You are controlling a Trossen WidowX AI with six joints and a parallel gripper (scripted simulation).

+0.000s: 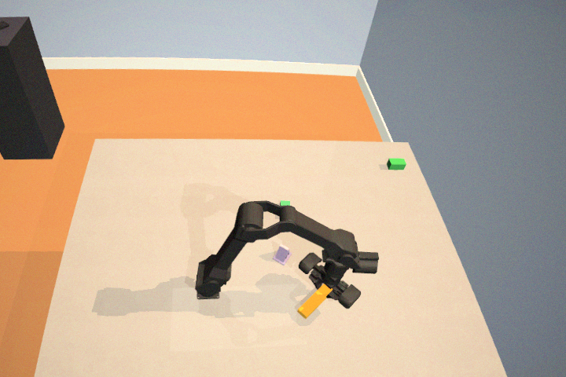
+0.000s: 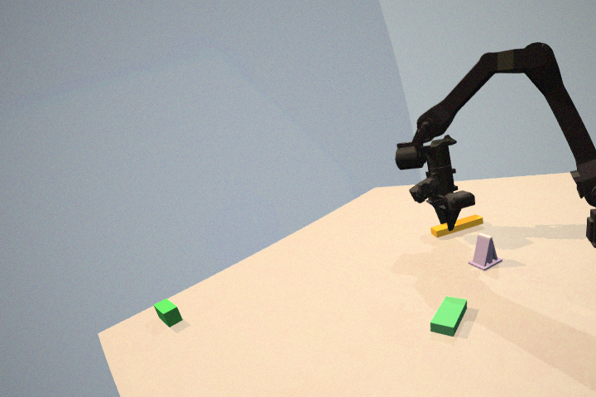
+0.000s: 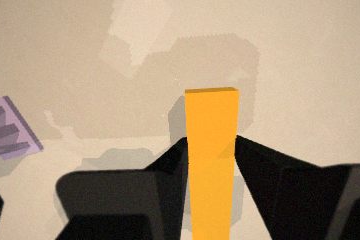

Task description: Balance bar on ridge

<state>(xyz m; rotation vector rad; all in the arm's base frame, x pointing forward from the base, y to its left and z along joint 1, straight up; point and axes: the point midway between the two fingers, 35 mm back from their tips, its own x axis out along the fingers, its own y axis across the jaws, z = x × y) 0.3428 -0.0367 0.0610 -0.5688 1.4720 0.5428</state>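
Observation:
The orange bar (image 1: 314,301) (image 2: 468,222) (image 3: 211,190) lies roughly level on or just above the table; the gap, if any, is too small to tell. My gripper (image 2: 449,226) (image 3: 209,141) points down and is shut on the bar, with one finger against each long side. In the top view the gripper hides the bar's far end and the fingertips. The lavender ridge (image 1: 281,254) (image 2: 484,249) (image 3: 13,117) stands upright on its square base, apart from the bar, with nothing on top. It is at the left edge in the wrist view.
A green block (image 1: 284,203) (image 2: 449,313) lies beyond the ridge, partly behind the arm in the top view. Another green block (image 1: 397,163) (image 2: 168,313) is near the table's far corner. The arm arches above the table between its base and the gripper.

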